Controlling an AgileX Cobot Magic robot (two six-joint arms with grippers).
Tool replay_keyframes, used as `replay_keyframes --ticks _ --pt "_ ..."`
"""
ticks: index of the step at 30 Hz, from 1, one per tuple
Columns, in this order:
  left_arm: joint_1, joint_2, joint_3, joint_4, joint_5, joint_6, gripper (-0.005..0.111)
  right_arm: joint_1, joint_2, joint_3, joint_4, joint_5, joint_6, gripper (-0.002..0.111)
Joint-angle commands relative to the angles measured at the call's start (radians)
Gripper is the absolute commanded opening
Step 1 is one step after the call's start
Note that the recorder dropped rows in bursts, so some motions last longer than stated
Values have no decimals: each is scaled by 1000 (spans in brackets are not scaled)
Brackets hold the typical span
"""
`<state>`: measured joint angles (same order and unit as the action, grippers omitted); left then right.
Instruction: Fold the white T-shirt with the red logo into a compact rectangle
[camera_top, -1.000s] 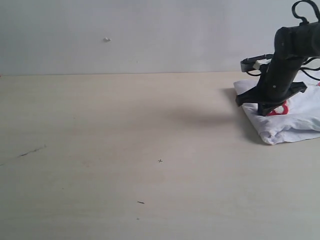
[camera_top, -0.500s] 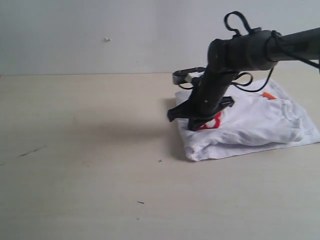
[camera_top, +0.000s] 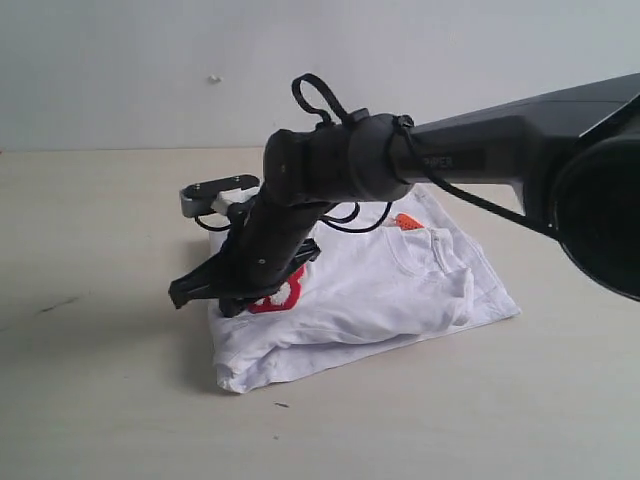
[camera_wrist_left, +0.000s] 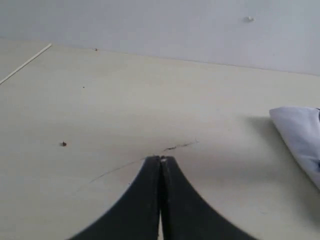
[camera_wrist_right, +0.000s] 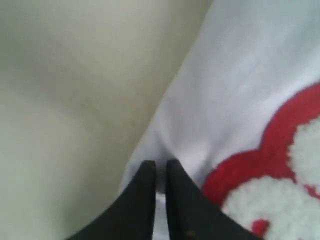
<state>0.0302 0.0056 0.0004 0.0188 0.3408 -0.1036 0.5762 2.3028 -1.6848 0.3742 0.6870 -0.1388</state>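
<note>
Since the white T-shirt (camera_top: 390, 290) is limp cotton, I'm treating it as light with zero stiffness: it'll drape, sag and drag, not hold a shape.

It lies on the desk (camera_top: 100, 390) about mid-view in the exterior cam, as a rough, rumpled slab. It's partly doubled over, and the near edge is rolled rather than creased. The orange neck tag (camera_top: 407, 221) and collar (camera_top: 425, 250) are toward the far side. The red logo (camera_top: 281, 298) is at the left end, under my right arm.

Right jaws: all but closed, only a sliver of gap. The wrist cam shows white cloth in that gap, so I read it as a thin pinch on the shirt's edge just beside the logo (camera_wrist_right: 260, 170).

Left jaws: fully closed, nothing in them, over bare desk well clear of the shirt.

Handling guesses:
- Layers will likely slide over each other, so a pinch should catch every layer.
- The fuzzy patch looks thicker and will probably resist a crease. I'd fold beside it, not across it.
- Best holds are edges and corners, one per arm, so the lifted edge stays straight.
- Cloth on this desk should drag easily, so a one-sided pull could skew the stack.
</note>
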Motion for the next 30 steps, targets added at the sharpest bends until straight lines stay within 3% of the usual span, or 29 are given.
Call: replay_keyframes --ticks 1,5,8,10,15,21,26,28,30 --pt "3 -6 0 -4 -5 -3 0 5 -27 -55 3 22 -29 21" --pt "3 -6 0 -4 -5 -3 0 5 -101 -64 -374 209 148 23" --pt "3 -6 0 -4 -5 -3 0 -5 -110 -24 -466 282 207 8" --pt "3 -6 0 -4 -5 -3 0 -17 -123 44 -463 243 212 0" --pt "3 -6 0 -4 -5 -3 0 12 -113 221 -433 72 242 0" --pt "3 -6 0 -4 -5 -3 0 122 -58 211 -302 -27 164 0" --pt "3 -6 0 -4 -5 -3 0 116 -93 193 -336 -44 170 0" --pt "3 -6 0 -4 -5 -3 0 101 -173 191 -364 -54 170 6" --pt "3 -6 0 -4 -5 -3 0 60 -276 195 -402 -40 223 20"
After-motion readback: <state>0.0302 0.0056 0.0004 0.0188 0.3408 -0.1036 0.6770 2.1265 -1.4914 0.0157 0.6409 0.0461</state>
